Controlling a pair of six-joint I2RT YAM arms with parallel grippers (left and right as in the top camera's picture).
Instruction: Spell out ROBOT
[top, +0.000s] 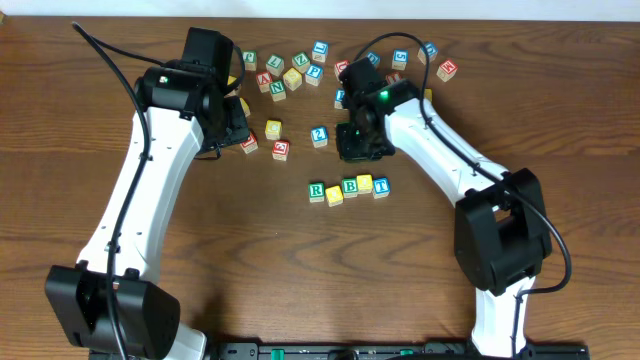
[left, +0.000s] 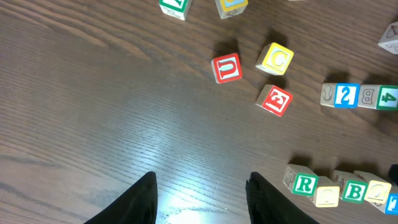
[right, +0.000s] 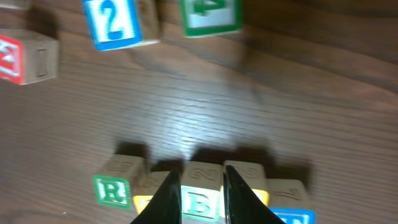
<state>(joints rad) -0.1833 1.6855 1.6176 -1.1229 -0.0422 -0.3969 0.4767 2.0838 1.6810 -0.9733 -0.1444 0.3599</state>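
A row of five cubes lies mid-table: green R (top: 316, 190), a yellow cube (top: 334, 195), green B (top: 350, 186), a second yellow cube (top: 365, 183) and blue T (top: 381, 187). My right gripper (top: 358, 152) hovers just behind the row. In the right wrist view its tips (right: 197, 171) stand a narrow gap apart, framing the B (right: 199, 202) without holding it, and the R (right: 111, 190) sits to the left. That view is blurred. My left gripper (left: 202, 177) is open over bare wood, left of the R (left: 305, 184) and B (left: 356, 191).
Loose cubes lie near the left gripper: a red U (left: 227, 68), a yellow C (left: 275, 58), a red-lettered cube (left: 274, 100), a blue 2 (left: 346, 95) and a green 4 (left: 388, 97). Several more cubes (top: 445, 68) cluster at the back (top: 290, 70) and near the right arm.
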